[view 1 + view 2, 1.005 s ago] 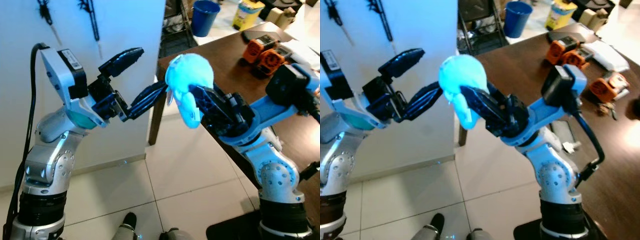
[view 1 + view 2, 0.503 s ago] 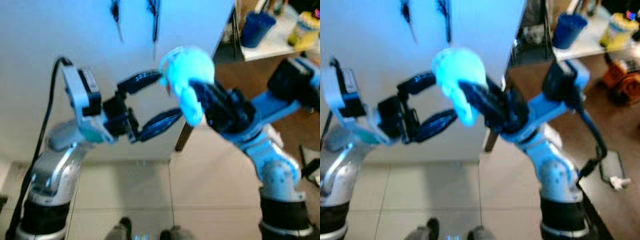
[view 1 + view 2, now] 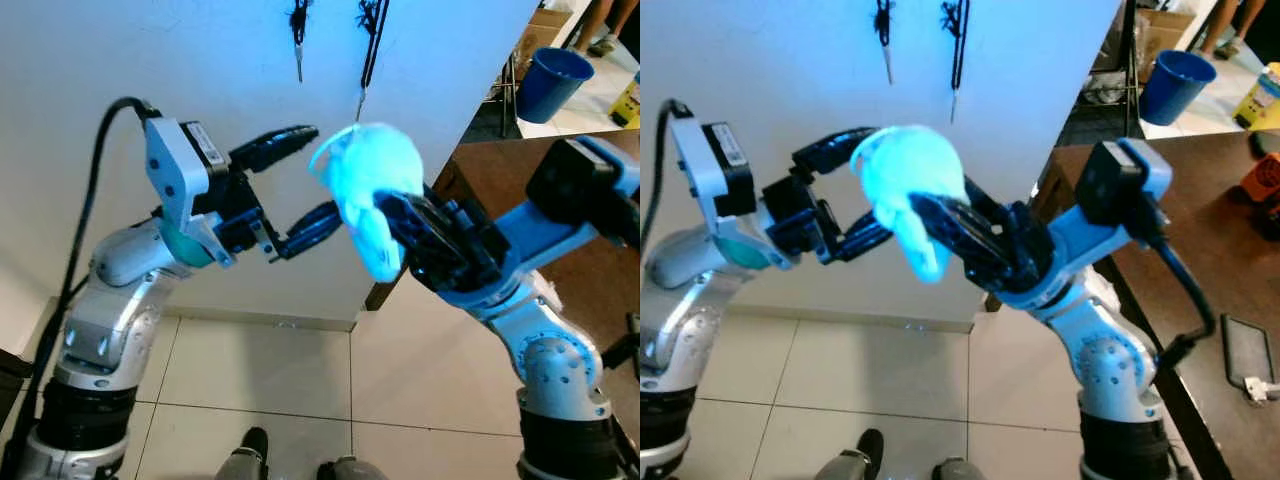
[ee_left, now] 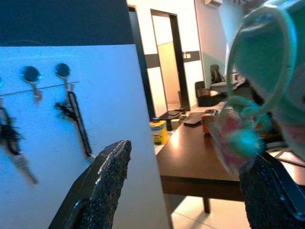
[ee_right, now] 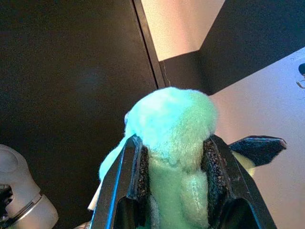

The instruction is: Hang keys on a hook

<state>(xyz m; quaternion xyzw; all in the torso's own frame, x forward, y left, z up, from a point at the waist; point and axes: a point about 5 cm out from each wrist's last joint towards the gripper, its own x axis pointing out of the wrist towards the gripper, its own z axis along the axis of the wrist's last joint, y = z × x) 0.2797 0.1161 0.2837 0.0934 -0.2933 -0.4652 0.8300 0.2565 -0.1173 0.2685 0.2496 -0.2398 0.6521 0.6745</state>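
Left gripper [image 3: 300, 180]: I have it raised in front of the wall [image 3: 150, 60], fingers spread wide, one above and one below, just left of the plush [image 3: 368, 195]. It holds nothing.

Hooks [image 4: 32, 75]: three round ones on the wall, above and beyond the plush. The outer two already carry dark lanyards [image 3: 372, 40] with a key dangling; the middle hook is free.

Plush: pale blue keychain toy, held up between my two grippers, below the hooks and well short of them. Its loop [image 4: 267, 62] arcs out toward the left gripper. I can't make out any keys on it.

Right gripper [image 5: 174, 167]: clamped on the plush from both sides, fingers sunk into the fur.

Table [image 3: 1200, 210]: right of the wall's edge, behind my right arm.

Risk: I judge the loop is floppy and my grip is on the soft body, so the ring could miss or slide off the hook. The hanging lanyards could snag a finger. If I spread the loop with the left gripper, a tug may pull the plush free.

Change: a second ago the wall was off to the left and the table filled the right; now my view has swung to face the wall, the hooks sit right above the plush, and the left gripper is closer to it.
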